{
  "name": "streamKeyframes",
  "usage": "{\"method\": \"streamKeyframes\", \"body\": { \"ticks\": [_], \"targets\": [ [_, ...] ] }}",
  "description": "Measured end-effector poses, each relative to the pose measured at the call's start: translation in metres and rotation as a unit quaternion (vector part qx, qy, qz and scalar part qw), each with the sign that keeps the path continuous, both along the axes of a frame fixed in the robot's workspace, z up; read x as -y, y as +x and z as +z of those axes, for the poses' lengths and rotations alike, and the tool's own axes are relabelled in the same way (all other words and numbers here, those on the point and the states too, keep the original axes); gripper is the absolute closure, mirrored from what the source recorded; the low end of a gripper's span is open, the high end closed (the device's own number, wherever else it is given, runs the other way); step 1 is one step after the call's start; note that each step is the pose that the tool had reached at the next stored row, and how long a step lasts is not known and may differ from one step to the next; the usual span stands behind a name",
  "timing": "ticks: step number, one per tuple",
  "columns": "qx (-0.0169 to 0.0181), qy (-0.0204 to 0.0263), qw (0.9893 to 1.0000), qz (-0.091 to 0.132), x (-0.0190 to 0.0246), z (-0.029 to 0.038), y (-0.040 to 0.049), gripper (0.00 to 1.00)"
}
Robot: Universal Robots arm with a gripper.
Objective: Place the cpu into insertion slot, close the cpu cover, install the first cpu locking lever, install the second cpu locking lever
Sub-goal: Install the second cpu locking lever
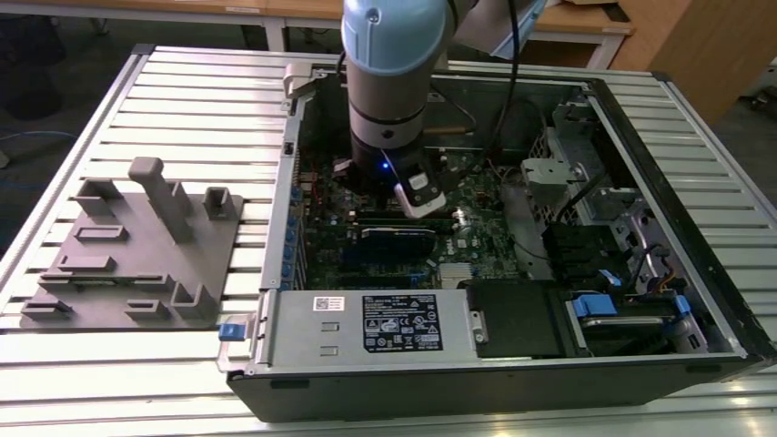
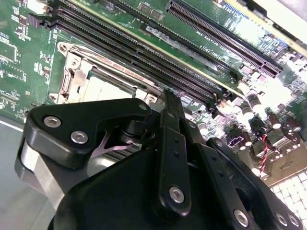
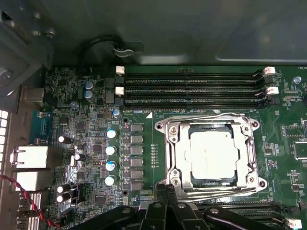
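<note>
The cpu [image 3: 212, 152], a dull silver square, sits in the insertion slot [image 3: 255, 143] on the green board. The cpu cover [image 3: 176, 154] lies flat around it as a silver frame. One wire lever [image 3: 216, 116] runs along one edge of the socket and a second [image 3: 220, 192] along the opposite edge. My gripper [image 3: 162, 192] is shut, and its black fingertips touch or hover at the socket corner by the second lever. The second wrist view has the gripper [image 2: 169, 98] just beside the cpu [image 2: 103, 88]. In the exterior view the gripper [image 1: 419, 200] reaches down into the open computer case.
Long black memory slots [image 3: 192, 86] run beside the socket, with capacitors [image 3: 111, 149] on its other side. Case walls, a power supply [image 1: 364, 323] and a drive cage [image 1: 607, 309] hem in the board. A grey fixture plate [image 1: 134, 246] lies at the exterior view's left.
</note>
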State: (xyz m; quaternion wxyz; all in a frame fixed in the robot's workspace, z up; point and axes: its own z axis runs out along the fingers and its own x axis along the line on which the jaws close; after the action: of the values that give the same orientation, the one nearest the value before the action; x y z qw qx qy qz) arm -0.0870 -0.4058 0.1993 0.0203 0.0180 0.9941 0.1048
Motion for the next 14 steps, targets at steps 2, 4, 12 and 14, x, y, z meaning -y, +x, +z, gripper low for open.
{"method": "streamKeyframes", "body": {
  "ticks": [2,4,12,14],
  "targets": [
    [0.0,0.0,1.0,0.0,0.0004,-0.0003,0.0001,0.9],
    [-0.0001,0.0,1.0,0.0,0.0021,-0.0003,0.0001,0.9],
    [-0.0001,0.0099,1.0,0.0,0.0077,-0.0004,0.0,0.9],
    [0.0,0.0157,0.9999,0.0,0.0084,-0.0005,0.0,0.9]
  ]
}}
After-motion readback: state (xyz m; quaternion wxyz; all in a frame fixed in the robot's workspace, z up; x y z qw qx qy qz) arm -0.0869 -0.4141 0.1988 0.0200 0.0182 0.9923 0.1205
